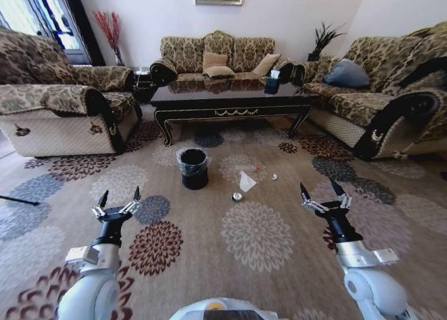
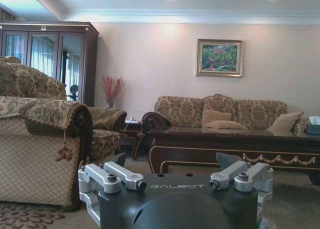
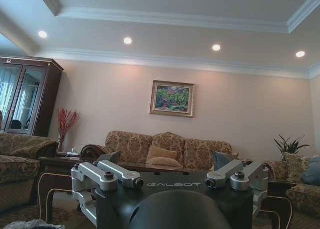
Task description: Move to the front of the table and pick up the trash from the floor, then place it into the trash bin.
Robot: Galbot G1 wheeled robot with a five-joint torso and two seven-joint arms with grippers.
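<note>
- Black trash bin [image 1: 193,168] ahead, between both claws; trash [image 1: 246,181] just right of it.
- Left gripper [image 1: 117,200] and right gripper [image 1: 322,193] spread wide, empty, over open carpet [image 1: 258,236].
- Table [image 1: 230,103] edge beyond.

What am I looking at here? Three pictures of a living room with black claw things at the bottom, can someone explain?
They come from a wheeled robot with two arms. The wide picture is from a camera on its head, looking down at the carpet. The claws are its hands: the left gripper and the right gripper, both open, raised over the carpet and holding nothing. The other two pictures come from cameras on each wrist, looking past that arm's own claw toward the sofas and the table. On the floor ahead stands a small black trash bin with a plastic liner. Beside it lies trash: a folded white paper, a small silvery can and a tiny white scrap. Behind them is the long dark table.
</note>
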